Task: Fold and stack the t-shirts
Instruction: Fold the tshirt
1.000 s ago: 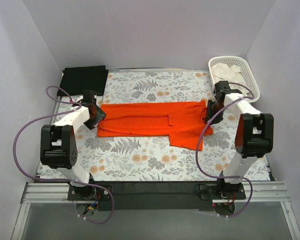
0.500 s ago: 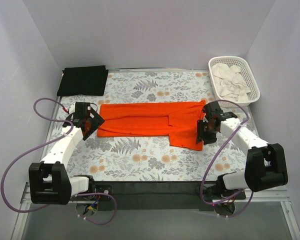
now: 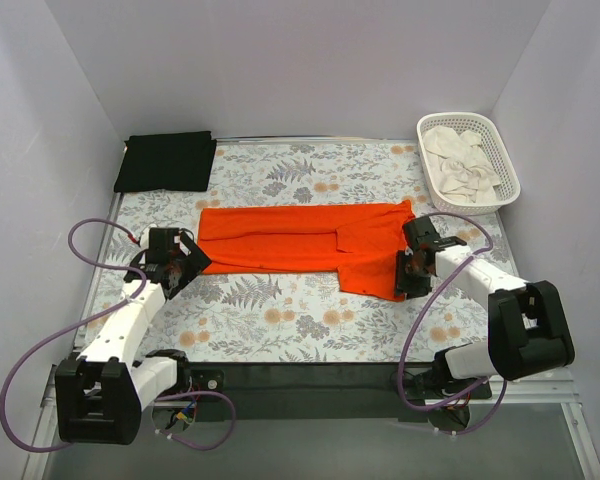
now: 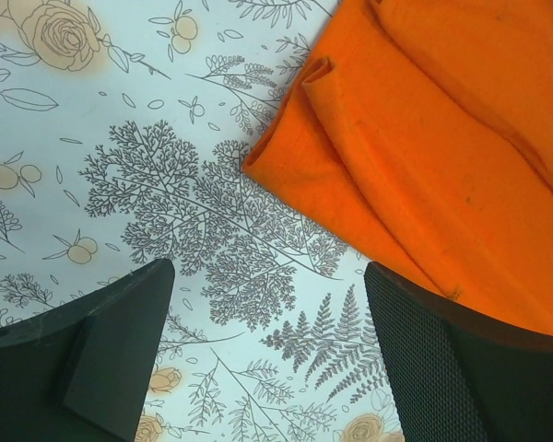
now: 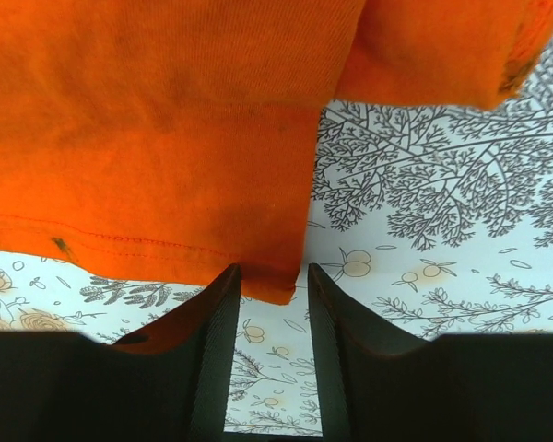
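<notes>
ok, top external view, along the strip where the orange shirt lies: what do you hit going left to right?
left gripper → orange t-shirt → right gripper, which sits at the shirt's right edge.

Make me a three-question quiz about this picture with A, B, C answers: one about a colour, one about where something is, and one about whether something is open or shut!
1. What colour is the basket?
A. White
B. Red
C. Blue

2. Where is the black t-shirt?
A. In the basket
B. Hanging off the near edge
C. At the far left corner of the table

3. How is the left gripper?
A. Shut tight
B. Open wide
C. Holding the basket

Answers:
1. A: its lattice walls are white.
2. C: it lies flat by the back wall, on the left.
3. B: the left wrist view shows its jaws far apart, with only tablecloth between them.
</notes>
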`<state>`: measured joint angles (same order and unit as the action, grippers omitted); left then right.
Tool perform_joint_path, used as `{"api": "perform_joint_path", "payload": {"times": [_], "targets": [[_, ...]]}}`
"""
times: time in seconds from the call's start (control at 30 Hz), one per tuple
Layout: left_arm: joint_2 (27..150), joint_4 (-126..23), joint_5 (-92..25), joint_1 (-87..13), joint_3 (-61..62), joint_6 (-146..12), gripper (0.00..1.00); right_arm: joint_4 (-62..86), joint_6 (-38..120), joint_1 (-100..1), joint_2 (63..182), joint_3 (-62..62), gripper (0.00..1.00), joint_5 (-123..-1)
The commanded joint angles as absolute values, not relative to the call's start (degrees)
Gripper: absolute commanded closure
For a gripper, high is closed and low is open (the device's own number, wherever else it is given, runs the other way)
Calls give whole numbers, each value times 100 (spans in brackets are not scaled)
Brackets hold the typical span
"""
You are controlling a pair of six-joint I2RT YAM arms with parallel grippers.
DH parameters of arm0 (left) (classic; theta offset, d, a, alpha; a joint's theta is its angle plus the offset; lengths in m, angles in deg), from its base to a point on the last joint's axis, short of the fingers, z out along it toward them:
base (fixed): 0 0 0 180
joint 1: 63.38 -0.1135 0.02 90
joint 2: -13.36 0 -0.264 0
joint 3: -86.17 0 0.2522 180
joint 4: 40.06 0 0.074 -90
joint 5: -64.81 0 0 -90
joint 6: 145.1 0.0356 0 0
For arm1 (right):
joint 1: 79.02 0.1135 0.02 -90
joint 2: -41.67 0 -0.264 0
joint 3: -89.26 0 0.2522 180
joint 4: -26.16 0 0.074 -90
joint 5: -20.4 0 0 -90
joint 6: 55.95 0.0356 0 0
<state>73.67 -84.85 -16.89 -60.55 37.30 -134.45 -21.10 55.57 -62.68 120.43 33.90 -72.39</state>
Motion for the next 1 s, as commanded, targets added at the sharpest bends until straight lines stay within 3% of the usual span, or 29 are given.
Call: {"api": "perform_joint_path", "payload": {"times": [0.0,0.1,0.2,0.27,0.6,0.97], "targets": [[7093,-8370,-1789,-6030,3778,-13367,23,-1845,5717,-6162,12103,3490,65,-7215],[7049,-8423,-1772,-6030,3787,-13341,23,-1845,5769,-6127,12191,3560,69,-7215],[7040,-8441,-1780,-6030,3787,-13323,25,-1863,5813,-6083,12182,3604,82,-7197],[7031,-8467,-1798,-6030,3752,-13314,25,-1941,5814,-6092,12060,3491,98,-7224],[7154,-8476,-1842,-6030,3603,-13200,29,-2267,5603,-6179,12304,1593,99,-7584],[7619,-8643,-2281,-6030,3154,-13244,30,-2206,5497,-6382,14220,-894,99,-7347]]}}
